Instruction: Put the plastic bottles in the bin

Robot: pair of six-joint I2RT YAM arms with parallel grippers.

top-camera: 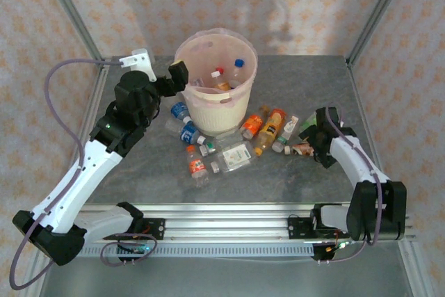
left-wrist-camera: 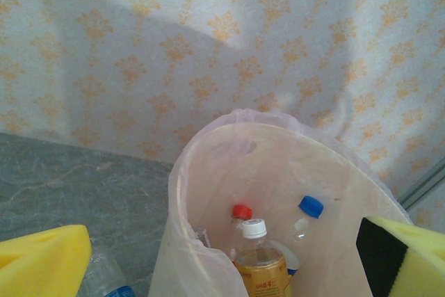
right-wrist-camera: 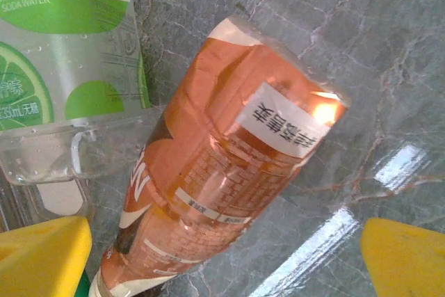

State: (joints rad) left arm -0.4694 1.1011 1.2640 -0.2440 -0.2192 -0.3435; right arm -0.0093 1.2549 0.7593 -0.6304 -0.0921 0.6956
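The left pincer [top-camera: 178, 74] is raised at the left rim of the bin [top-camera: 215, 113], its yellow pads [left-wrist-camera: 42, 262] spread wide with nothing between them. The bin is a cream, tapered tub with a thin pink liner, standing at the back middle of the grey worktop [top-camera: 313, 81]. Inside it, the left wrist view shows a white-capped bottle [left-wrist-camera: 261, 262] with an orange label, beside a red cap and a blue cap; their lower parts are hidden by the bin's wall. Other plastic bottles [top-camera: 236, 152] lie scattered on the worktop in front of the bin. To the right, the right pincer [top-camera: 313, 138] is low and open, not gripping. An orange-labelled bottle [right-wrist-camera: 229, 172] lies on its side between its pads, cap end cut off. A green-labelled bottle [right-wrist-camera: 62, 46] touches it, partly out of frame.
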